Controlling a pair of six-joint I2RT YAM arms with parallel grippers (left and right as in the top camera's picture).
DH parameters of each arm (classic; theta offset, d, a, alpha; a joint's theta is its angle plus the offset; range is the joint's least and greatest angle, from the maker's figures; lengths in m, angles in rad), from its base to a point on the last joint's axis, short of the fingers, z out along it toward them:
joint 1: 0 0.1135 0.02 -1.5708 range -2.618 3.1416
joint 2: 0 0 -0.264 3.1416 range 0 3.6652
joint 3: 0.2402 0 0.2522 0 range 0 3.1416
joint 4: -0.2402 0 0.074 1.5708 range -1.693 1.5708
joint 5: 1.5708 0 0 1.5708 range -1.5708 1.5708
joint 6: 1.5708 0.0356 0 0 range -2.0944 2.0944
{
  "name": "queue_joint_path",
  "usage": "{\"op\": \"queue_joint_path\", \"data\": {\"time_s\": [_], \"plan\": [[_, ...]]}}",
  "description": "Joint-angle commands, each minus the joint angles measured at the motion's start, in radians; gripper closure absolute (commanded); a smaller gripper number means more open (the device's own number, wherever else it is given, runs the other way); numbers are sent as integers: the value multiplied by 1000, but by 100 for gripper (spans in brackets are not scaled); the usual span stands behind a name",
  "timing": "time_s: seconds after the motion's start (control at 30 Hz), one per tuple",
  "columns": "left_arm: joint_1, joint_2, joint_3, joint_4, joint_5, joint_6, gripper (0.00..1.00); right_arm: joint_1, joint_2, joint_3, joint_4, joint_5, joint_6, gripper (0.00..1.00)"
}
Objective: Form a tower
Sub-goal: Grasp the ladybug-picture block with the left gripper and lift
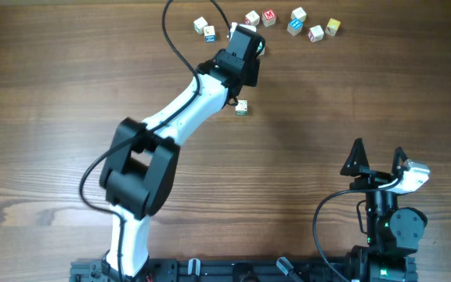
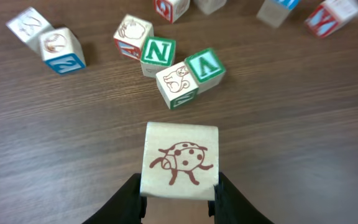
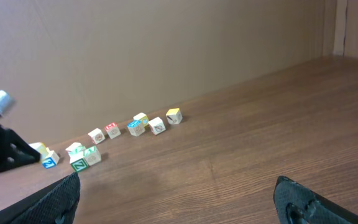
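Note:
My left gripper is shut on a pale wooden cube with a reddish-brown ladybug drawing on top. Its black fingers press the cube's two sides. In the overhead view this gripper is at the far middle of the table and hides the cube. Just ahead of it lies a cluster of cubes with a green N and a green V. No tower shows in any view. My right gripper stands open and empty at the near right, its fingers spread wide.
Loose letter cubes line the far edge: a blue-marked one, a red one, a yellow one. A lone cube with green marks lies behind the left gripper. The left arm's black cable loops above the table.

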Motion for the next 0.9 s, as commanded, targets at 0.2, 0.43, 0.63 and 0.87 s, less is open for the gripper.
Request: {"op": "queue_joint_path", "data": {"time_s": [0.2, 0.43, 0.63, 0.87], "plan": [[-65, -97, 4, -212, -9, -194, 74, -5, 0, -1, 2, -9, -13, 0], [-68, -97, 4, -299, -9, -245, 77, -5, 0, -1, 2, -9, -13, 0], [-75, -97, 4, -356, -9, -245, 80, -5, 0, -1, 2, -9, -13, 0], [-76, -97, 4, -406, -9, -305, 82, -5, 0, -1, 2, -9, -13, 0]]}}
